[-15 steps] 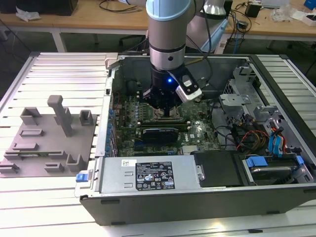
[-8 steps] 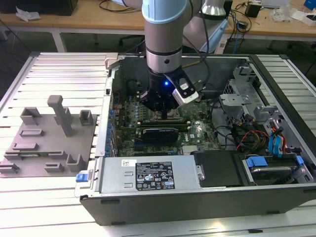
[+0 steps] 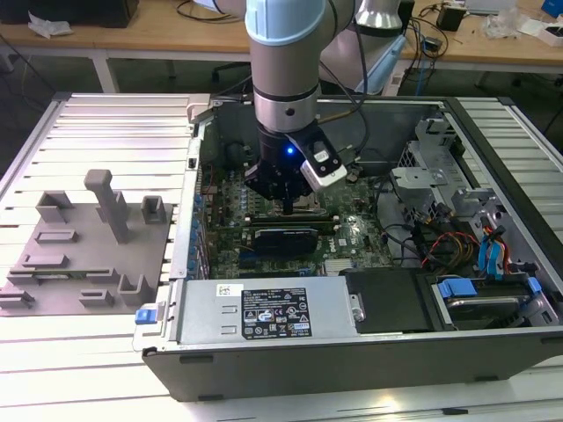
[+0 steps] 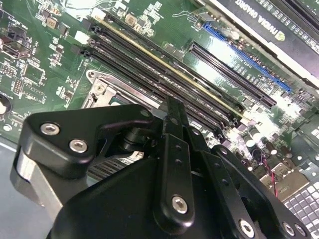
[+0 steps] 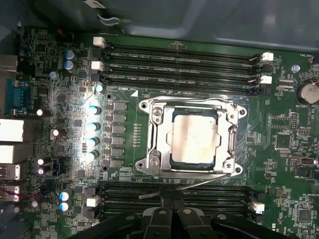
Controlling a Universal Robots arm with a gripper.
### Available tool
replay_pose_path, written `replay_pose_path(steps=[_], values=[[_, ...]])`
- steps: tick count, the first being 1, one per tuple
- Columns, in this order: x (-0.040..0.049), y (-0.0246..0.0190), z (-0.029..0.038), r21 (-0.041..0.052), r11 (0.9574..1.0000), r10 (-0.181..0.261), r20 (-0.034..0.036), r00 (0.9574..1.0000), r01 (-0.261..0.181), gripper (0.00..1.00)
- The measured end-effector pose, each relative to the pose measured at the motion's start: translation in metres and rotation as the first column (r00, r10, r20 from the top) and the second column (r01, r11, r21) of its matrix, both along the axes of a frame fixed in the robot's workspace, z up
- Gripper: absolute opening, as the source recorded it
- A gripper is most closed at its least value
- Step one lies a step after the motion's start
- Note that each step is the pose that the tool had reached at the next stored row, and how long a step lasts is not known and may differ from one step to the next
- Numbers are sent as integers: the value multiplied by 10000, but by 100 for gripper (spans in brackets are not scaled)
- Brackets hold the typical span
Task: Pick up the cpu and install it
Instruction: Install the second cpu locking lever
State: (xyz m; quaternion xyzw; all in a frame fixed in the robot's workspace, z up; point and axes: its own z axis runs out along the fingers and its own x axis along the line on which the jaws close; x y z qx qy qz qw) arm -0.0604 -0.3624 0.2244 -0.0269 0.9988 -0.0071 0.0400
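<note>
The cpu (image 5: 193, 135), a pale silver square chip, lies flat inside the metal-rimmed socket frame (image 5: 149, 112) on the green motherboard (image 3: 352, 237). In the first wrist view my gripper (image 5: 172, 198) is beside the socket, over the memory slots, with its black fingers shut together and nothing between them. The exterior view has the gripper (image 3: 288, 207) low inside the open computer case (image 3: 189, 220), just above the board. A corner of the socket (image 4: 99, 92) peeks out behind the gripper (image 4: 172, 107) in the second wrist view.
Memory slots (image 5: 179, 62) run along both sides of the socket. A dark graphics card (image 3: 286, 239) lies close by, and the power supply (image 3: 275, 313) with a white label is at the front. Drive bays and cables (image 3: 457, 246) crowd the exterior view's right. A grey fixture (image 3: 88, 246) sits outside the case.
</note>
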Motion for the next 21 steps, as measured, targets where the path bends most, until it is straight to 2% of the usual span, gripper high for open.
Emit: replay_pose_path(steps=[8, 14, 19, 21], values=[[-13, 0, -7, 3, 10000, 0, 0, 10000, 0, 11], [-78, 1, -28, 14, 10000, 0, 4, 10000, 0, 11], [-104, 1, -54, 176, 9998, -11, 6, 10000, 11, 11], [-113, 1, -60, 291, 9996, -13, 6, 10000, 13, 11]])
